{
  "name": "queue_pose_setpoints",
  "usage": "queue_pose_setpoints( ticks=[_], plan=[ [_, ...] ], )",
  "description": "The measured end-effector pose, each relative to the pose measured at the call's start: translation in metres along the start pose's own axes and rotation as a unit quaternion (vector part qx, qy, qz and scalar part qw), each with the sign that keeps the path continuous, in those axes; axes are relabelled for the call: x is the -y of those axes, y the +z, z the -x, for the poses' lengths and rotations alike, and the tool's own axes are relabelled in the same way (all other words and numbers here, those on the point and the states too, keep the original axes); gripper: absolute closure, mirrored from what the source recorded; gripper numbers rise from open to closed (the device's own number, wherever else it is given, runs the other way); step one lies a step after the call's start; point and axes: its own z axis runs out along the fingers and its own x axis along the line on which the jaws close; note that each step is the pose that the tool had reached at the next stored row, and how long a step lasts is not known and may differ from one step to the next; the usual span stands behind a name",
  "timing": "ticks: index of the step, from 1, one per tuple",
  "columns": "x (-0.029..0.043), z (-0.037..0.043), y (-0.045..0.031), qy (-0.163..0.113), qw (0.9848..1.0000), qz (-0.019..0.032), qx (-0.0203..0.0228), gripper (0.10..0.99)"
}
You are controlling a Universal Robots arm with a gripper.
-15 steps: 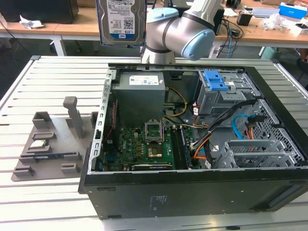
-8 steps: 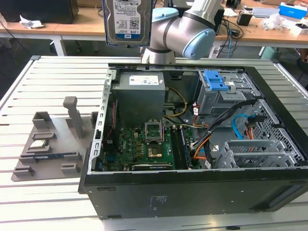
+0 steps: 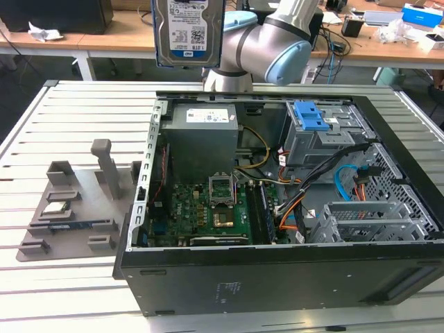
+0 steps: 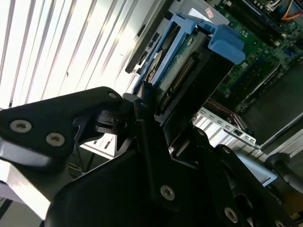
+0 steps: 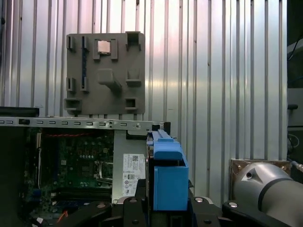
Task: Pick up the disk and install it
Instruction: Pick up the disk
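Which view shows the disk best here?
The exterior view: the disk faces the camera with its label showing. Both wrist views see it from its edges, mostly its blue carrier.

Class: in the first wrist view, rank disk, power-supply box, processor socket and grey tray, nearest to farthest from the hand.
1. disk, clamped in the hand.
2. power-supply box, inside the case.
3. processor socket, on the motherboard.
4. grey tray, outside the case.

A pale slatted metal table [image 3: 69, 111] stands before cluttered wooden desks [image 3: 104, 40]
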Motion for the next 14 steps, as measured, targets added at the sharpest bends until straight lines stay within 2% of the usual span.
queue_pose_setpoints(
  ticks=[14],
  plan=[
    [-0.0004, -0.0244, -0.0001, 0.0, 1.0, 0.0, 0.0, 0.722]
  ],
)
